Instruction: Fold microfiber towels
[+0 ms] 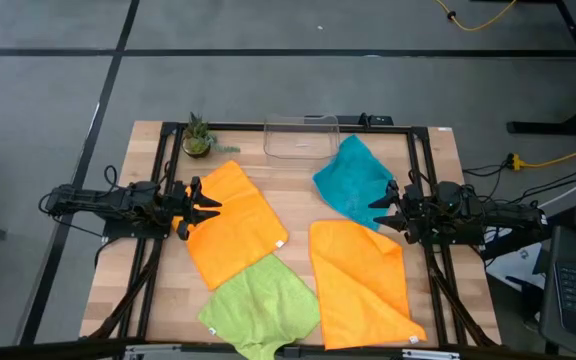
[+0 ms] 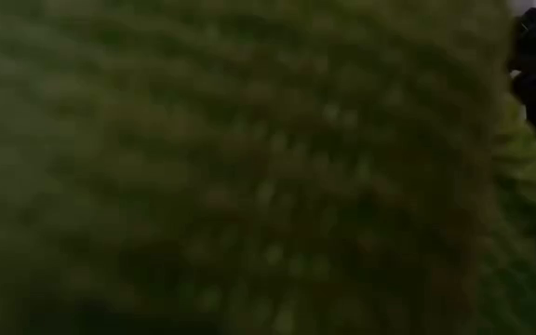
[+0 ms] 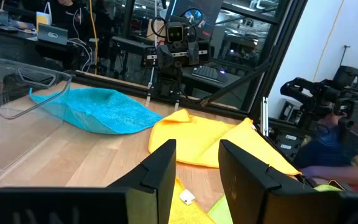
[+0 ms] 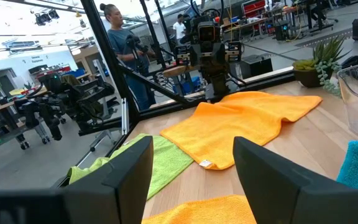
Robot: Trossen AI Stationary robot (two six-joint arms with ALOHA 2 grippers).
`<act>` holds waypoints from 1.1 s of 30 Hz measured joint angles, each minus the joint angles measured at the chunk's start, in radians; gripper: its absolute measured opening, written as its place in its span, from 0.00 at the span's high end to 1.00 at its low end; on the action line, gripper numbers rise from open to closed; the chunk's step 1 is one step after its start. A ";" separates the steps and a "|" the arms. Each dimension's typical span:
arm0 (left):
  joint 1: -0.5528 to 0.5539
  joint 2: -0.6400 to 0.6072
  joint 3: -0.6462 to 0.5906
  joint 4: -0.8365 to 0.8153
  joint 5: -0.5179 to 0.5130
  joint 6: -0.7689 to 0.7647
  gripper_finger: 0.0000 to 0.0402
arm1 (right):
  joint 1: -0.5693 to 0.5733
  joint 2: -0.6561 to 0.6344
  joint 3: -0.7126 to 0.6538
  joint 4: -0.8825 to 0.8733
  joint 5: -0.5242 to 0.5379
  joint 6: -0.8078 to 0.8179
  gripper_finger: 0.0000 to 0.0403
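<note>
Both arms' tools, left tool (image 1: 211,206) and right tool (image 1: 376,212), stand open, holding nothing.

The dark left claw (image 1: 211,208) and dark right claw (image 1: 379,213) are held above the table, pointed inward toward each other, fingers parted.

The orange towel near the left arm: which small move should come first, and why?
Probably the left end effector should lower onto the near edge of the left orange towel. It hangs open right at that edge, and the towel lies flat and unfolded, touching the lime green towel. The right end effector waits open by the teal towel.
</note>
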 joint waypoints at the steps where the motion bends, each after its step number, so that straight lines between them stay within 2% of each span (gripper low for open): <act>1: 0.000 0.000 0.000 0.000 0.000 0.000 0.72 | 0.000 0.000 0.000 0.000 0.000 0.000 0.44; 20: 0.000 0.000 0.000 0.000 0.000 0.000 0.72 | 0.000 0.000 0.000 0.010 0.026 -0.051 0.44; 33: 0.000 0.000 0.000 0.000 0.000 0.000 0.72 | 0.000 0.000 0.000 0.115 0.026 -0.053 0.44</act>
